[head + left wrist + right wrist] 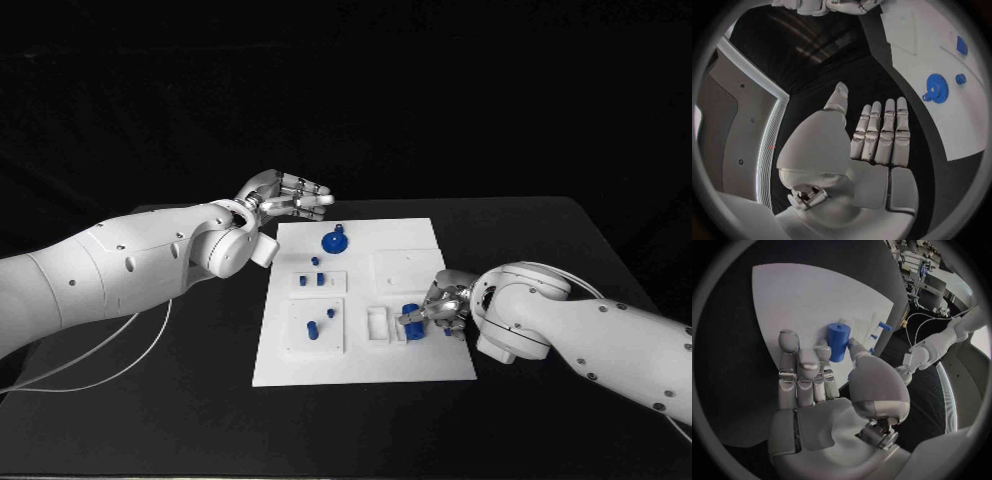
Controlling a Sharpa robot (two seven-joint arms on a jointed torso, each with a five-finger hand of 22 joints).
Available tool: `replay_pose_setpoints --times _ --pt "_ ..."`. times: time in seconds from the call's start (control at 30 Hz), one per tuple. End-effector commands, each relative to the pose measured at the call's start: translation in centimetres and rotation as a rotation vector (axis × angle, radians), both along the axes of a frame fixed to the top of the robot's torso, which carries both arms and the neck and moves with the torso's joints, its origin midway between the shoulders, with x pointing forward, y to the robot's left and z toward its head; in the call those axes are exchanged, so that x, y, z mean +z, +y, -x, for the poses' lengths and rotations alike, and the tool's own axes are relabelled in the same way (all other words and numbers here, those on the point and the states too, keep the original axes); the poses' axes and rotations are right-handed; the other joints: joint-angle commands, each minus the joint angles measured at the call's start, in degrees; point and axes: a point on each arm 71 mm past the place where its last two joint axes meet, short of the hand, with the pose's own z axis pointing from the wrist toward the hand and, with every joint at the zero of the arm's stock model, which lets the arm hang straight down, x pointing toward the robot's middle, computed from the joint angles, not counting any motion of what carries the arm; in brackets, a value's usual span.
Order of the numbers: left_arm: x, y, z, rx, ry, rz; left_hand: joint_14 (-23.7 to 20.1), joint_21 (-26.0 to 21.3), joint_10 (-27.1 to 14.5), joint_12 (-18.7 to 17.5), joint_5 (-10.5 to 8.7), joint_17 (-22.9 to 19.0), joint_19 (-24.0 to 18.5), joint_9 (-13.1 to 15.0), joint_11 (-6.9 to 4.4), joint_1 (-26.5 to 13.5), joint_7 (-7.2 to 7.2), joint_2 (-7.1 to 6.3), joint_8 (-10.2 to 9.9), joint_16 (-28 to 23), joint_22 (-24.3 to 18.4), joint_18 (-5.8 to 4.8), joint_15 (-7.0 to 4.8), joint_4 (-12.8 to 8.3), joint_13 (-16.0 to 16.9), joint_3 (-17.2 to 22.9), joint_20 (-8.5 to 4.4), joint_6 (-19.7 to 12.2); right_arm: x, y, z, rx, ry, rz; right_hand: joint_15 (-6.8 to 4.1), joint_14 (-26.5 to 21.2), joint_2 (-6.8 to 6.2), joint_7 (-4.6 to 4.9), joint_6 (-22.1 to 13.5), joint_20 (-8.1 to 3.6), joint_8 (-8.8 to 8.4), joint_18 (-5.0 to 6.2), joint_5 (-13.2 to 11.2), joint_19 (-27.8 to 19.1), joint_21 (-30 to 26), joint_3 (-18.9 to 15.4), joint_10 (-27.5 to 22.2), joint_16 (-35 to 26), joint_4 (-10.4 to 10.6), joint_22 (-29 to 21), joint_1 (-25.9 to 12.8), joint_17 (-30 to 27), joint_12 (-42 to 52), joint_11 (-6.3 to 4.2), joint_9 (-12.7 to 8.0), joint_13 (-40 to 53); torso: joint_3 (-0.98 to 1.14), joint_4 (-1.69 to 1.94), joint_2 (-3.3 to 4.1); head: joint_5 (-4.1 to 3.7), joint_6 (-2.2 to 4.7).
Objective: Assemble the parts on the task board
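Head view: right robot hand (441, 309) pinches a blue cylinder (411, 321); left robot hand (286, 197) spread, empty; no writing legible.

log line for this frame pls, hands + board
left hand: open, off board's far-left corner | right hand: grips blue cylinder | task board: blue gear at far end

Matt white task board (289, 370), glossy plastic arms (101, 270)

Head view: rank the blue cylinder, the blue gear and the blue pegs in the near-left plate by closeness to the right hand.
1. Blue cylinder, at the right hand itself, between its fingers.
2. Blue pegs, on the task board, left of the cylinder.
3. Blue gear, at the board's far edge, near the left hand.
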Motion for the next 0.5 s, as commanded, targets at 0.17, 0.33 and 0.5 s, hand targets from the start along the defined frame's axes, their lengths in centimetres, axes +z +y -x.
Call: replay_pose_setpoints --times 0.17,0.33,0.5 --pt "0.0 -0.2 0.1 -0.017 0.005 0.011 0.1 0.2 0.3 0.0 0.41 0.1 -0.6 0.0 0.05 0.1 0.14 0.5 0.3 -0.2 0.0 -0.99 0.2 -0.5 0.1 0.0 0.0 -0.4 -0.6 -0.5 0.9 -0.092 0.11 -0.132 -0.52 0.0 -0.8 -0.02 0.9 -0.31 -0.24 0.67 8.4 0.1 2.1 9.0 -0.1 0.2 -9.2 3.6 -0.8 0.0 0.4 -0.65 -39.5 0.3 -0.02 -0.11 0.01 0.09 -0.06" --pt "0.0 -0.2 0.1 -0.018 0.006 0.011 0.1 0.2 0.3 0.0 0.41 0.1 -0.6 0.0 0.05 0.1 0.14 0.5 0.3 -0.2 0.0 -0.99 0.2 -0.5 0.1 0.0 0.0 -0.4 0.2 -0.7 1.1 -0.114 0.12 -0.173 -0.53 0.0 -0.93 0.02 1.0 -0.32 -0.24 0.7 9.2 -0.1 2.6 8.9 -0.1 0.2 -9.9 3.6 -1.4 -0.1 0.4 -0.66 -39.9 0.4 -0.01 -0.09 0.04 0.11 -0.06" --pt "0.0 -0.2 0.1 -0.02 0.007 0.011 0.1 0.3 0.3 0.0 0.46 0.1 -0.6 0.0 0.05 0.0 0.14 0.67 0.3 -0.2 0.0 -0.98 0.22 -0.9 0.1 -0.1 0.0 -0.4 0.8 -0.5 1.2 -0.119 0.136 -0.202 -0.53 0.0 -0.9 0.01 1.1 -0.31 -0.24 0.71 9.4 -0.3 3.0 8.1 -0.1 0.1 -10.0 3.6 -1.7 -0.2 0.2 -0.63 -40.2 0.3 -0.01 -0.03 0.02 0.07 0.0"
